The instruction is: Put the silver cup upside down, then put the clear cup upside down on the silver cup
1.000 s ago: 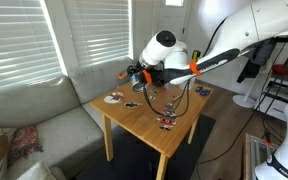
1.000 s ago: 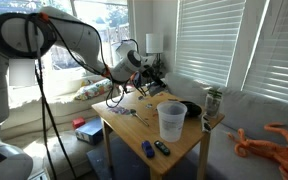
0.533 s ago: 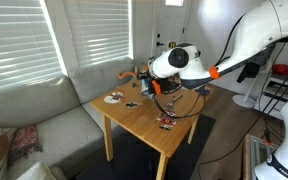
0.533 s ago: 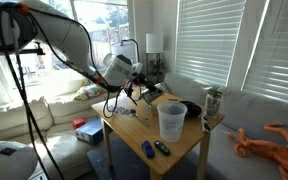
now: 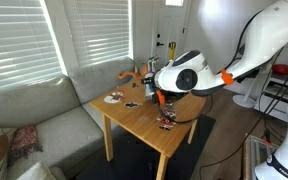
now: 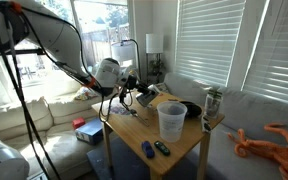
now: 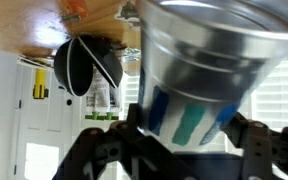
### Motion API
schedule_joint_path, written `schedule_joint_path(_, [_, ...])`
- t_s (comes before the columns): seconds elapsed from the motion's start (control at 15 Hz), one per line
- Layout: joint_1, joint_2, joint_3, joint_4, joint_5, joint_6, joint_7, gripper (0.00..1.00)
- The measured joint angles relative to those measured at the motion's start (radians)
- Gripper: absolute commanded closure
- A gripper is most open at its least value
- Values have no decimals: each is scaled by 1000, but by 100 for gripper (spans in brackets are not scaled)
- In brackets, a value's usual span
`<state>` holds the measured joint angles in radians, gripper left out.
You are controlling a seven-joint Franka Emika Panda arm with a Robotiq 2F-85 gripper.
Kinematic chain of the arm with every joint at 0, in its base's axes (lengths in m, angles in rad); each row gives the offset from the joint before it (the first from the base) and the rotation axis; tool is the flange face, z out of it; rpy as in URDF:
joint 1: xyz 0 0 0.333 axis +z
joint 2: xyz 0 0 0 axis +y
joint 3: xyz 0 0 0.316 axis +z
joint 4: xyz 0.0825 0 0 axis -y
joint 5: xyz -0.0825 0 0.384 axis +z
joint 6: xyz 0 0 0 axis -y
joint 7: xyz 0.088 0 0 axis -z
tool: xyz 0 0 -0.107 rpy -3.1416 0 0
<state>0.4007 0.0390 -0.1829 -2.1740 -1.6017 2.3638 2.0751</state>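
My gripper (image 7: 189,128) clamps its jaws on the shiny metal silver cup (image 7: 209,60), a round black bowl (image 7: 79,65) at its 9 o'clock. In an exterior view the translucent plastic clear cup (image 6: 171,120) stands on the wooden table (image 6: 189,146), at my 4 o'clock.

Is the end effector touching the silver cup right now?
Touching. In the wrist view the silver cup fills the space between the end effector's dark fingers, and both press against its sides.

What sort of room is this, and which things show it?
Probably a home living room: a grey sofa beside a wooden table, blinds over the windows, and a lamp.
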Motion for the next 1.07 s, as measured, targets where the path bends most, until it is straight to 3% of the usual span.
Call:
schedule_joint_path(0.2, [-93, -10, 106, -25, -57, -42, 56, 44])
schedule_joint_path(0.4, [-149, -10, 170, -37, -99, -71, 103, 44])
schedule_joint_path(1.0, [-185, -2, 264, -65, -188, -167, 141, 44])
schedule_joint_path(1.07, [-185, -2, 269, -68, -192, -173, 141, 16])
